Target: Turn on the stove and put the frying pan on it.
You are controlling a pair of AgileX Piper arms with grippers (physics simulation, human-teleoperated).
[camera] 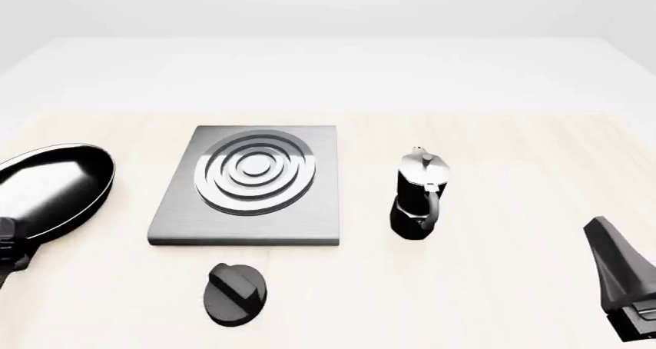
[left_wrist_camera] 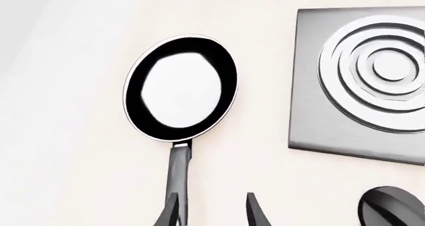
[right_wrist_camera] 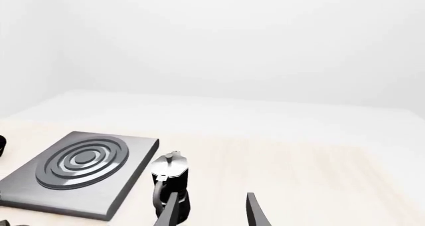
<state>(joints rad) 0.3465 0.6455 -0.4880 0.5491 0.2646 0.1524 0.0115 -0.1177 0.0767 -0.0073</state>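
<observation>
The frying pan (left_wrist_camera: 179, 89) is glossy black, and its long handle (left_wrist_camera: 178, 171) runs back toward my left gripper (left_wrist_camera: 212, 213). That gripper is open over the handle's end; the handle runs in by one finger (left_wrist_camera: 169, 211), and nothing is gripped. In the front view the pan (camera: 51, 184) lies at the table's far left, beside the stove (camera: 307, 211). The stove is a grey slab with silver rings (camera: 254, 172), and its black knob (camera: 236, 293) sits just in front of it. My right gripper (right_wrist_camera: 212, 213) hovers open at the near right, holding nothing.
A black-and-silver moka pot (camera: 420, 195) stands upright just right of the stove, between it and my right arm (camera: 620, 280). The light wooden table (camera: 512, 134) stretches behind and to the right of it.
</observation>
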